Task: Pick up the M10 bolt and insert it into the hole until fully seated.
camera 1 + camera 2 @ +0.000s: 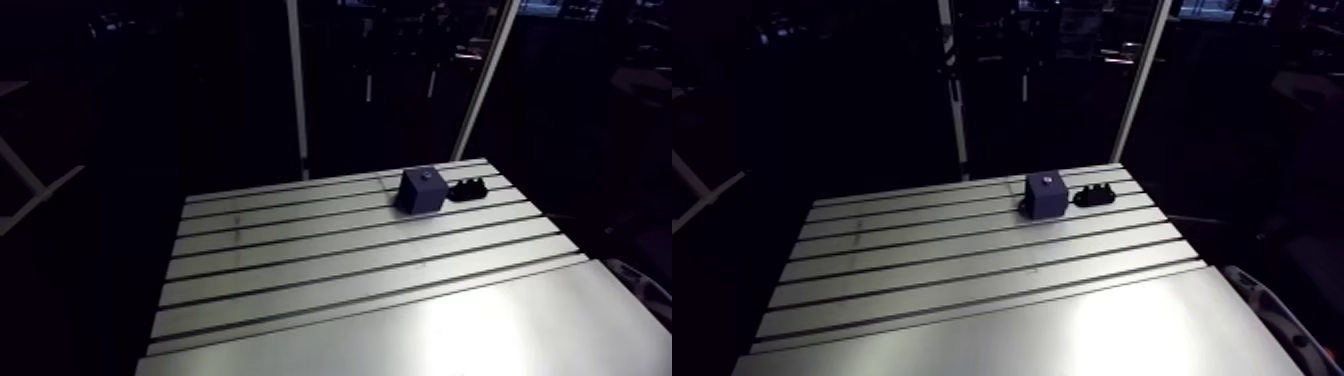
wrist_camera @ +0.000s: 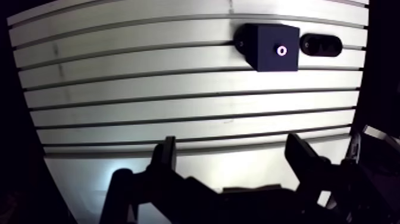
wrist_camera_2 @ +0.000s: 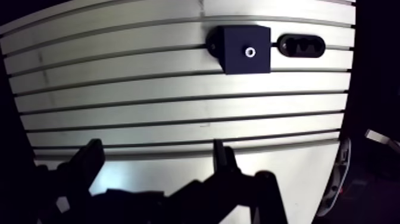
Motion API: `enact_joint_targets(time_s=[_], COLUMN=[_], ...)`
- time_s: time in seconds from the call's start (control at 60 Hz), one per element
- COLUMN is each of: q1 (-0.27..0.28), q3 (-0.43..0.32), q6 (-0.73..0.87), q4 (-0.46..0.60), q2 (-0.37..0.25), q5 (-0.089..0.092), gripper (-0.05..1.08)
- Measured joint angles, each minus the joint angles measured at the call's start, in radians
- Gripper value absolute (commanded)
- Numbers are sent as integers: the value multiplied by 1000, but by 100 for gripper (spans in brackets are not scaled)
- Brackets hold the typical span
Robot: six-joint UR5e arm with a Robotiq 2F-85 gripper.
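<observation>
Looking down through the wrist view, I have the gripper (image 2: 232,152) hanging over the near part of the table (image 1: 350,270), above the smooth strip that runs along the near edge. Its two fingers (image 2: 165,158) are spread wide, with only bare metal showing in the gap and nothing pinched between them.

The block (image 1: 420,190) is dark and cube-like. It sits near the table's far edge, toward the far right corner, and well ahead of the gripper. The bolt's head shows as a small pale ring in the middle of the block's top face, and it stands up out of the block.

Just beside the block, between it and the table's right edge, lies a small dark oval holder (image 2: 321,45) with two round shapes in it. It rests flat on the table and is close to the block; I cannot tell whether the two touch. I cannot make out the hole itself in either view, so I cannot say whether one of those round shapes is it. The slots run across the table from left to right.
</observation>
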Motion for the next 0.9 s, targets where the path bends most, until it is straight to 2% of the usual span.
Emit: enact_joint_targets(time_s=[0.3, 0.683, 0.9], q1=[46, 88, 99], q3=[15, 14, -1], q6=[13, 31, 36], q4=[30, 138, 200], q2=[-83, -191, -220], q5=[17, 57, 69], gripper=[0, 0, 0])
